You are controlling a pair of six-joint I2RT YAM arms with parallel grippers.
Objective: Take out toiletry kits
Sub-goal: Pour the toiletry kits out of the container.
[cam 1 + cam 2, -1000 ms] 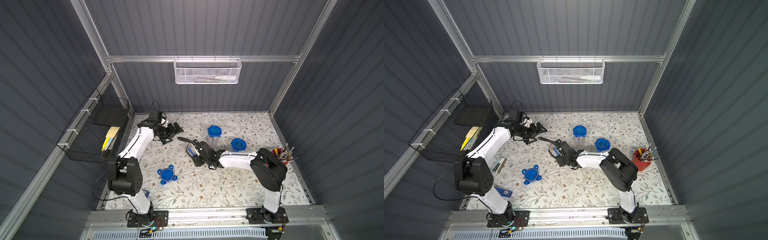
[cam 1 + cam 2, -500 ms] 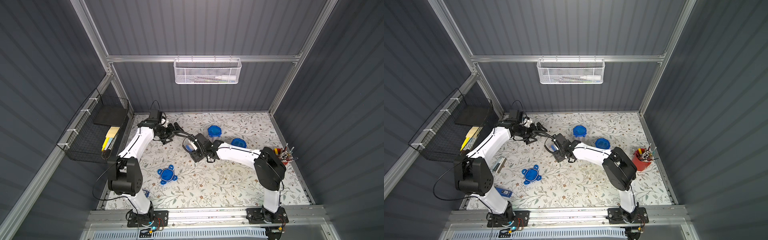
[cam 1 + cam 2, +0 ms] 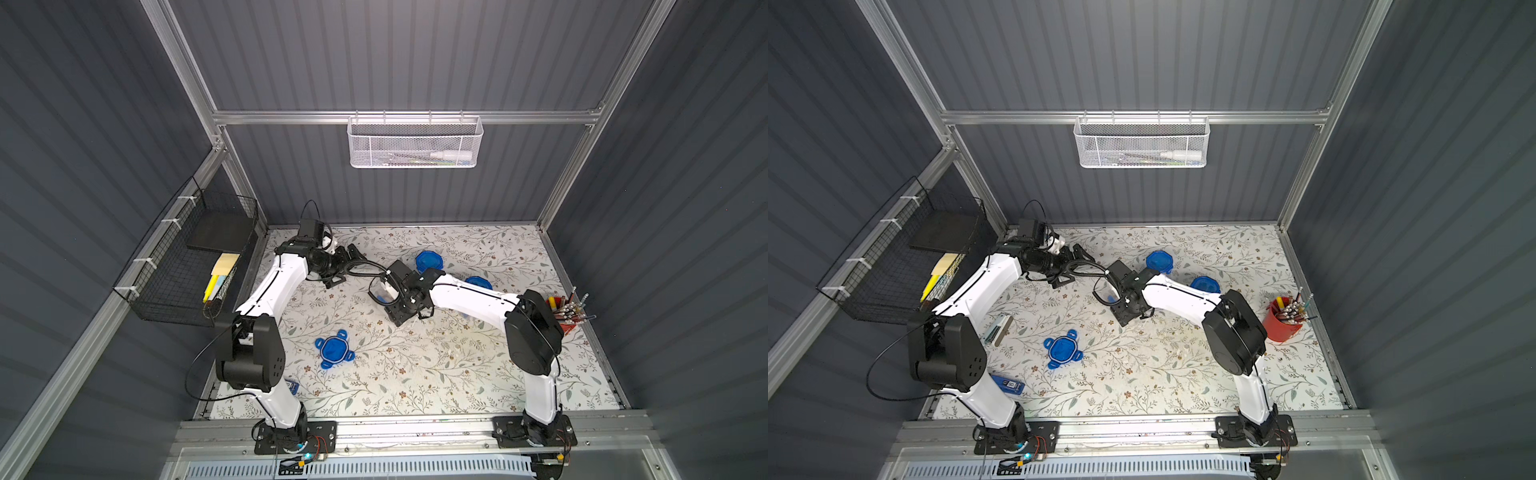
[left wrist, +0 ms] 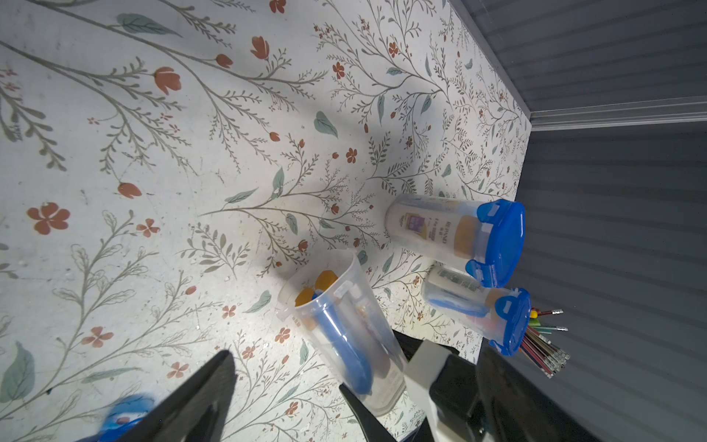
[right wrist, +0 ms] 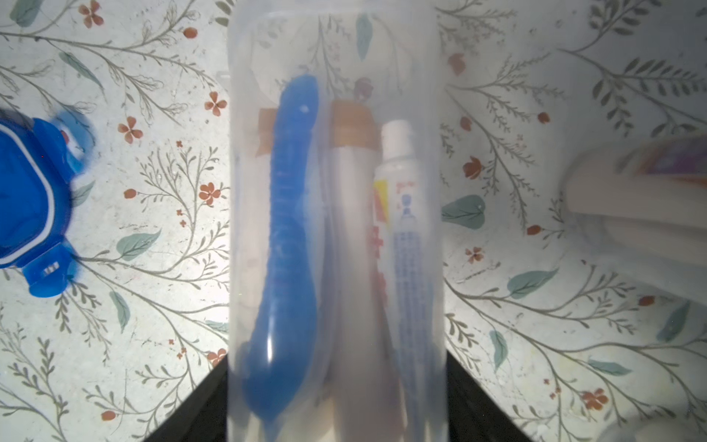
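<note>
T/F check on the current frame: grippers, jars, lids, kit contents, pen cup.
1. The right gripper grips an open jar with no lid. True.
2. The left gripper is shut on the toothbrush. False: it is open and empty; the toothbrush is inside the open jar.
3. Every jar is lidded. False: two lidded jars stand upright, and a loose blue lid lies apart from them.
4. The open jar holds a toothpaste tube and a tan-capped bottle. True.
5. The red cup stands by the left arm's base. False: it is near the right arm's base.
</note>
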